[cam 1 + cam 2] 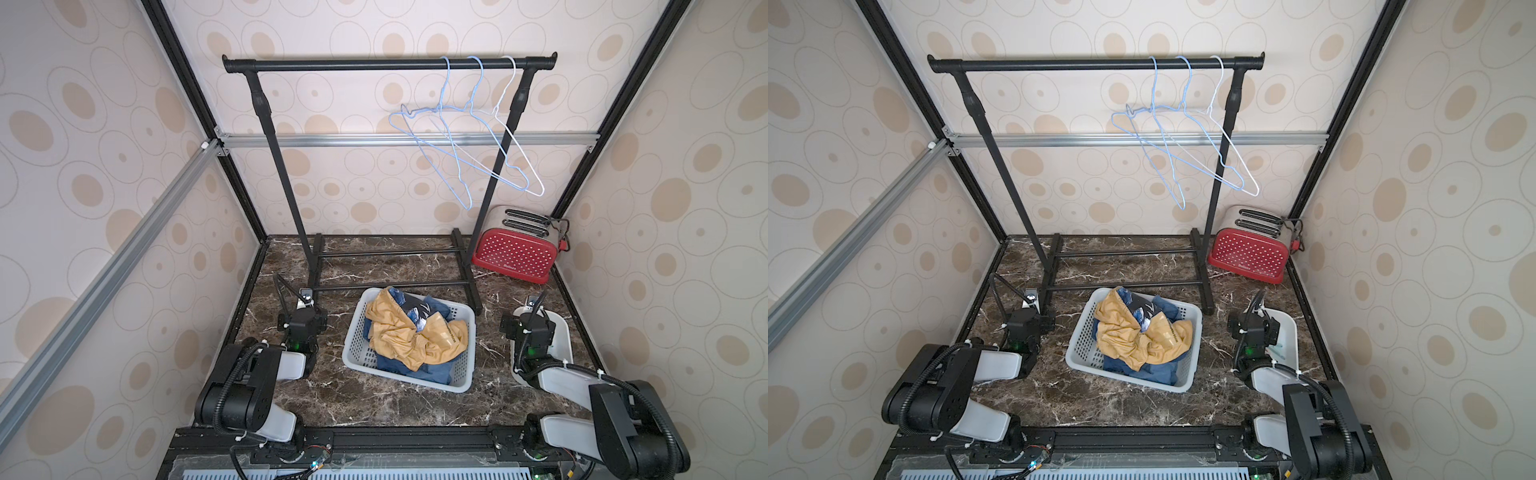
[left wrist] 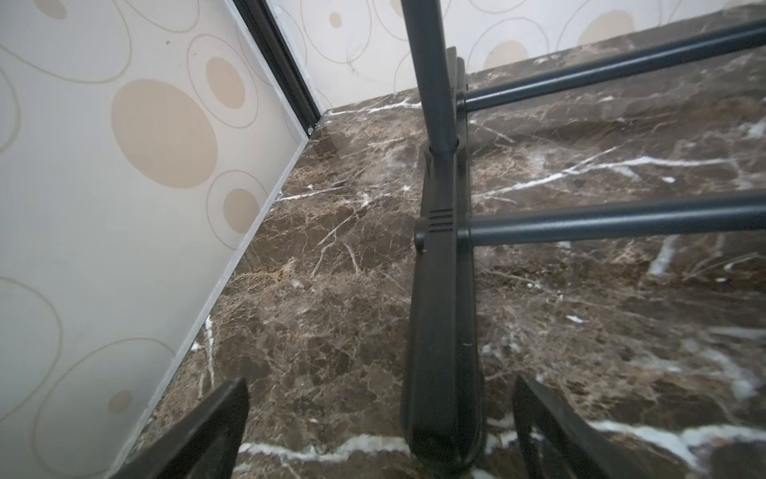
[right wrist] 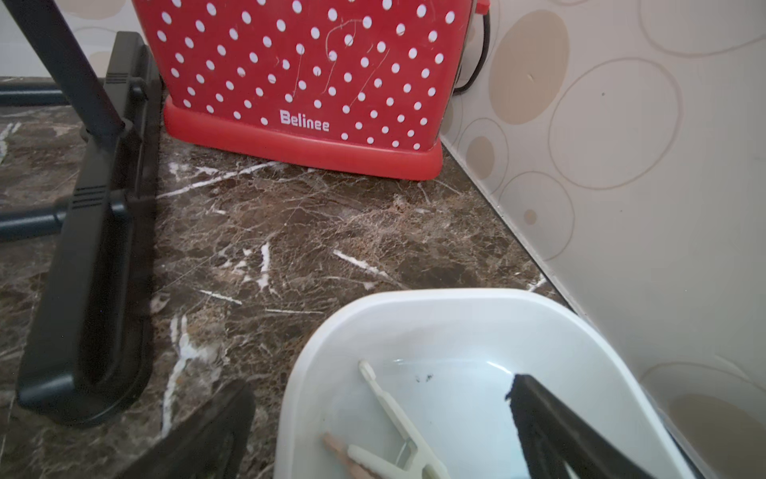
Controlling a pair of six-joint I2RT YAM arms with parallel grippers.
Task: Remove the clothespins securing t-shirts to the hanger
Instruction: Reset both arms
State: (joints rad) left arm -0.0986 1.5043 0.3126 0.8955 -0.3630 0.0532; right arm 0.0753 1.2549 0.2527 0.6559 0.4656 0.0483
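Clothespins (image 3: 427, 462): lying in white tub (image 3: 414, 302) directly beneath right gripper (image 3: 377, 392), spread wide, empty; left gripper (image 2: 381, 383) likewise, farther.

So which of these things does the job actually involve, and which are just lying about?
Job: pale plastic clothespins in the white tub; mustard and blue t-shirts in the grey basket; bare wire hangers.
Lying about: red polka-dot toaster.

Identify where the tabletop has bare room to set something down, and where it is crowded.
Free: the marble strip on the robot's side of the basket; the corner between wall and rack foot; the patch between toaster and white bin. Crowded: the centre, where the basket sits.
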